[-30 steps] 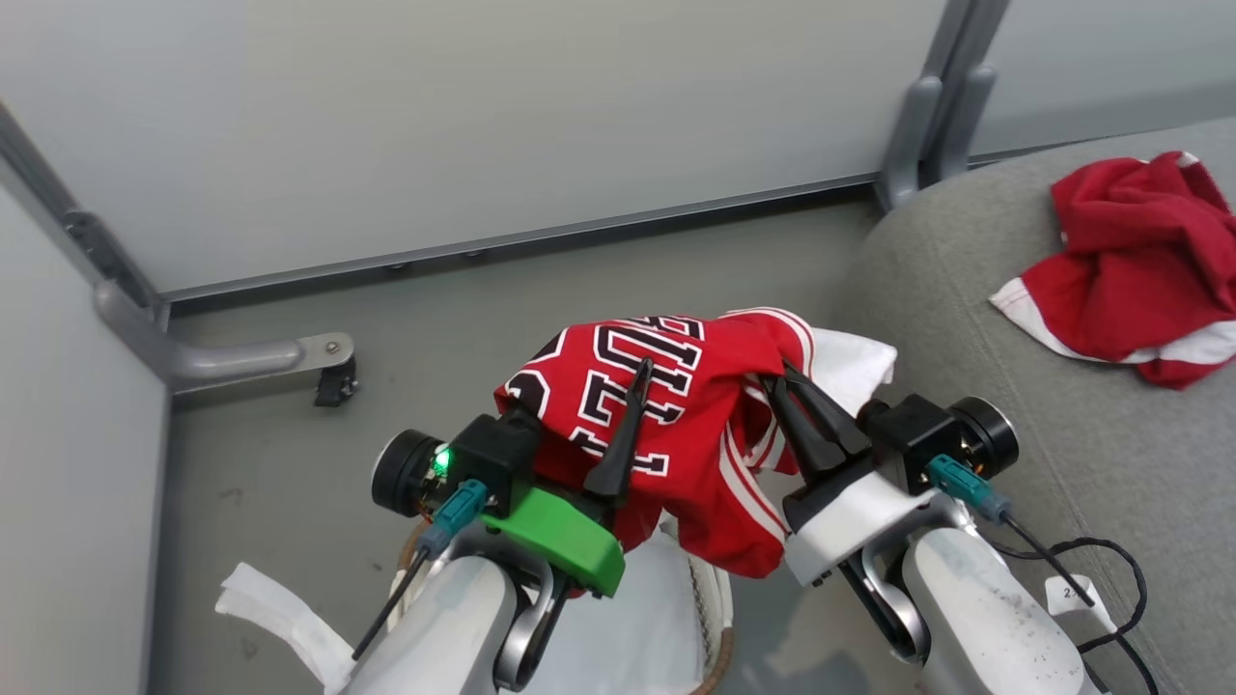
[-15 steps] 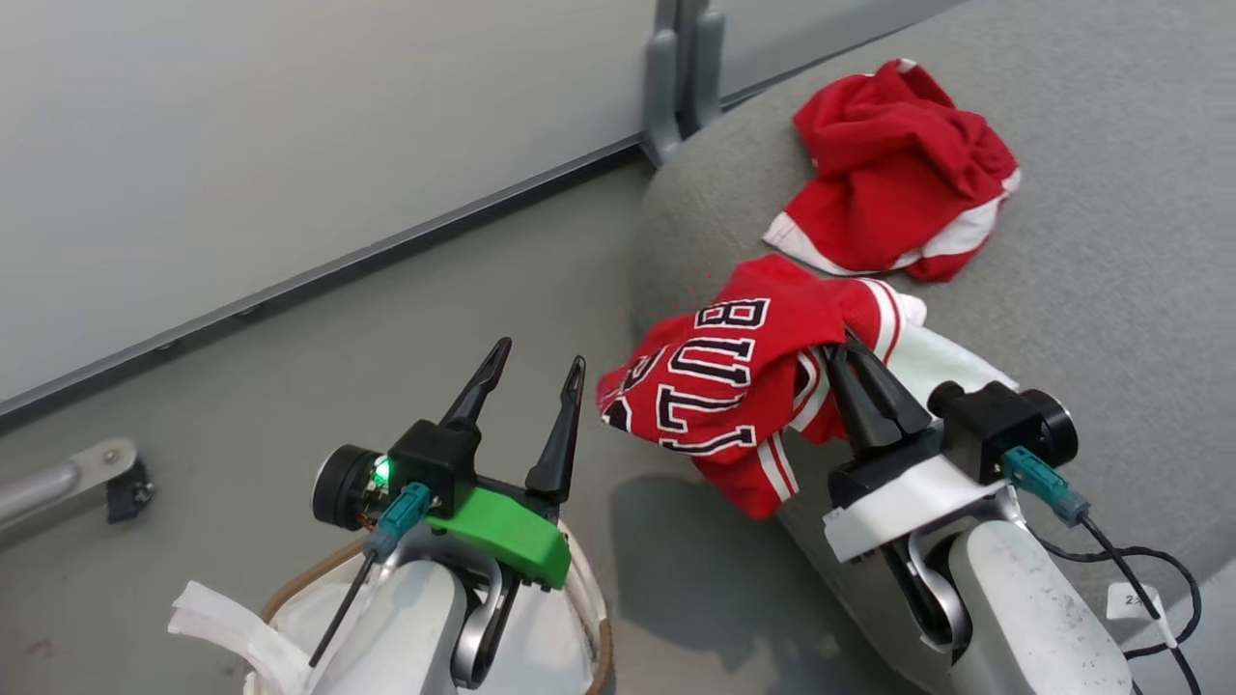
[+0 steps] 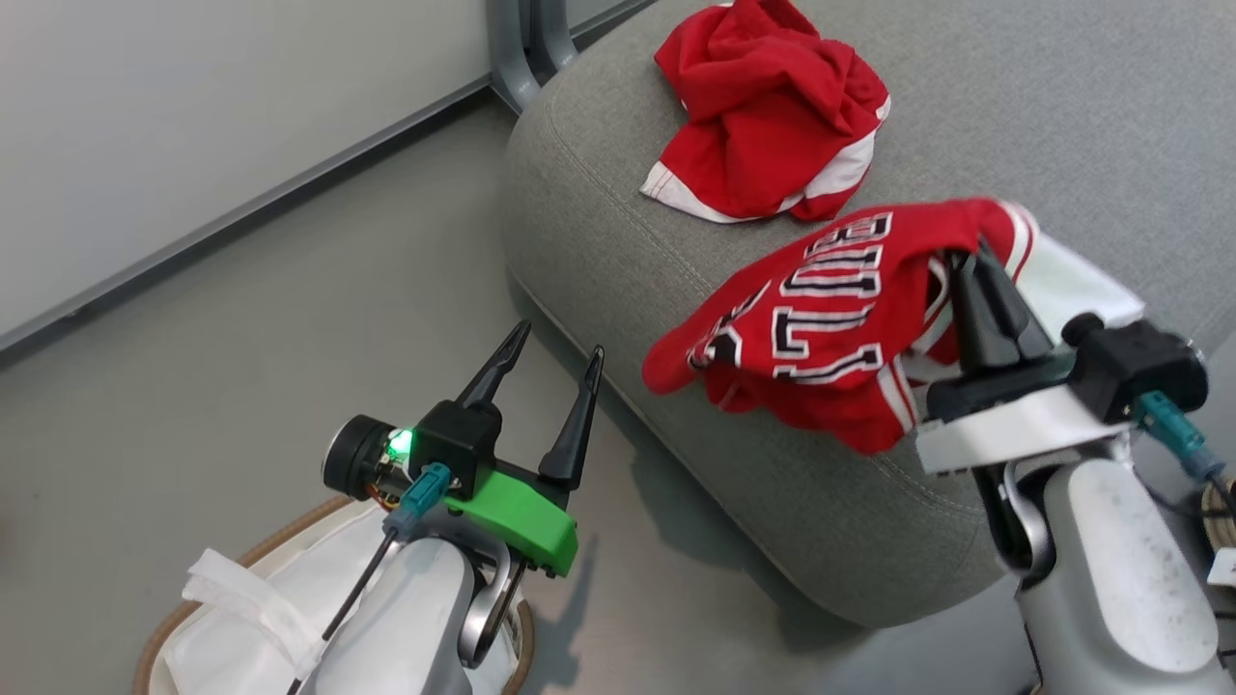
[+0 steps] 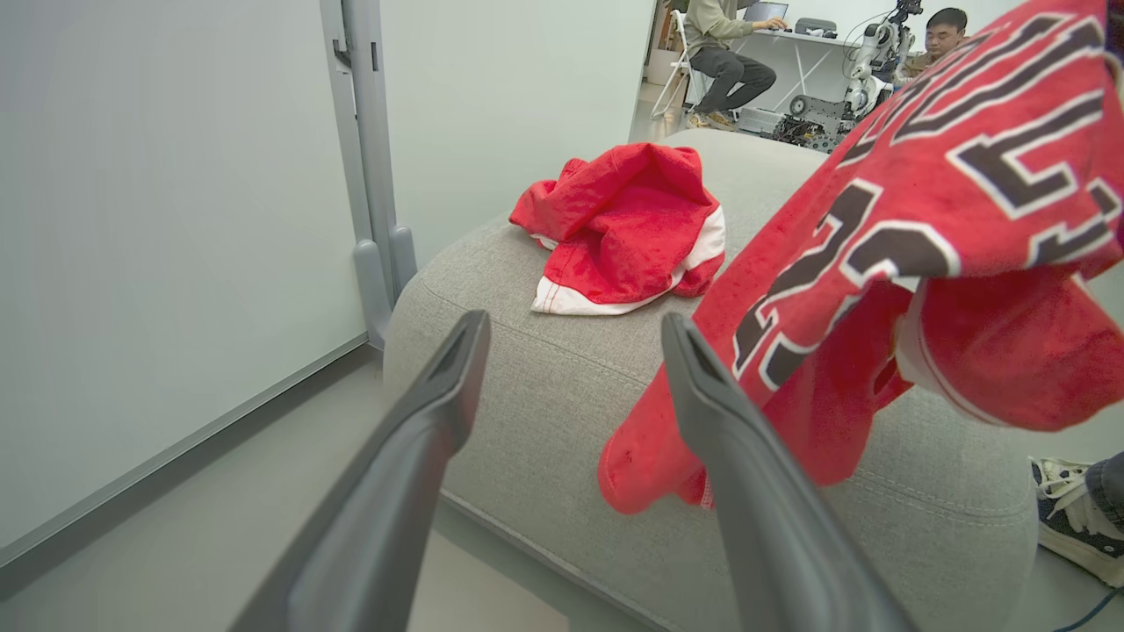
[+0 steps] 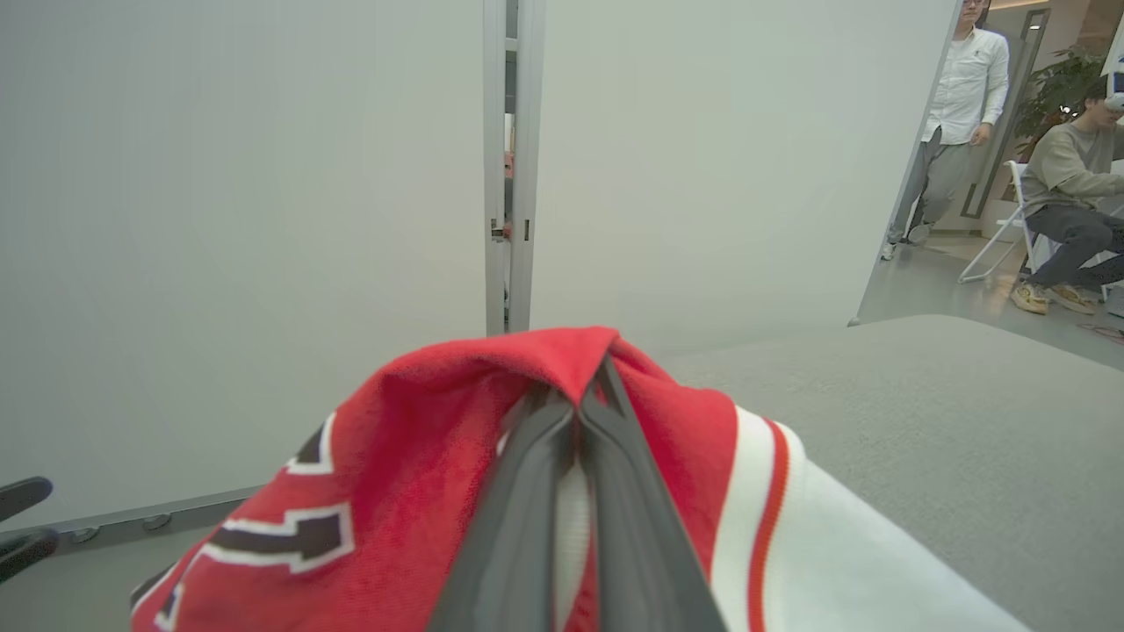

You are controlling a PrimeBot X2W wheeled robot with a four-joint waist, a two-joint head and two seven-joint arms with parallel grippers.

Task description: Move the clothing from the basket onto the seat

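The red jersey (image 3: 821,328) with black-and-white lettering hangs over the near corner of the grey seat (image 3: 618,212), pinched by my right gripper (image 3: 970,261), which is shut on it. In the right wrist view the jersey (image 5: 413,491) drapes over the closed fingers (image 5: 527,500). The red shorts (image 3: 768,106) with white trim lie crumpled further back on the seat, and the left wrist view also shows the shorts (image 4: 628,228). My left gripper (image 3: 558,352) stands open and holds nothing, above the floor just left of the seat. The basket (image 3: 241,560) with its white liner sits at the lower left under my left forearm.
Grey floor (image 3: 241,367) runs between basket and seat. A pale wall panel (image 3: 193,116) with a grey post (image 3: 521,39) stands behind. People sit and stand in the background (image 5: 966,105), and a sneaker (image 4: 1076,518) rests beside the seat.
The camera has swung right. My right gripper has carried the jersey from above the basket over the seat's corner. My left gripper has let go of the jersey and now stands open.
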